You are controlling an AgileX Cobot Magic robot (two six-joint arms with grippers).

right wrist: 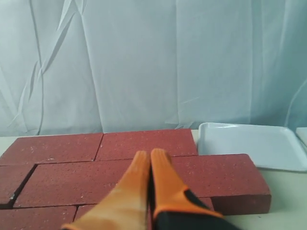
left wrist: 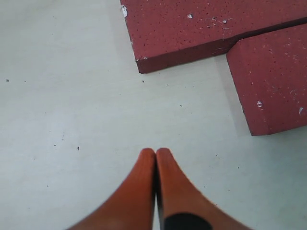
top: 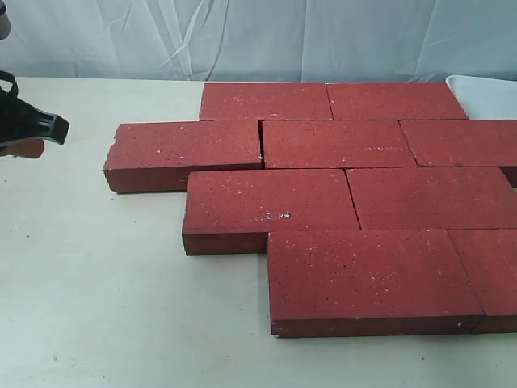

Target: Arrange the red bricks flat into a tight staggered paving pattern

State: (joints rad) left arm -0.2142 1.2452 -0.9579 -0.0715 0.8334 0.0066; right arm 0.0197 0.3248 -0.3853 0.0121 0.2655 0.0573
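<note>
The red bricks (top: 347,194) lie flat on the table in four staggered rows, edges close together. The leftmost brick (top: 187,153) sits slightly skewed, a thin gap at its right end. My left gripper (left wrist: 156,152) is shut and empty above bare table, off the pattern's left side; two brick corners (left wrist: 201,28) show beyond it. In the exterior view only the left arm's black body and an orange fingertip (top: 24,149) show at the left edge. My right gripper (right wrist: 149,154) is shut and empty, hovering over the bricks (right wrist: 144,143); it is out of the exterior view.
A white tray (right wrist: 252,143) stands beside the far right bricks, its corner (top: 485,93) at the exterior view's right edge. A pale cloth backdrop (top: 258,36) hangs behind the table. Bare tabletop (top: 89,283) spreads left of and in front of the bricks.
</note>
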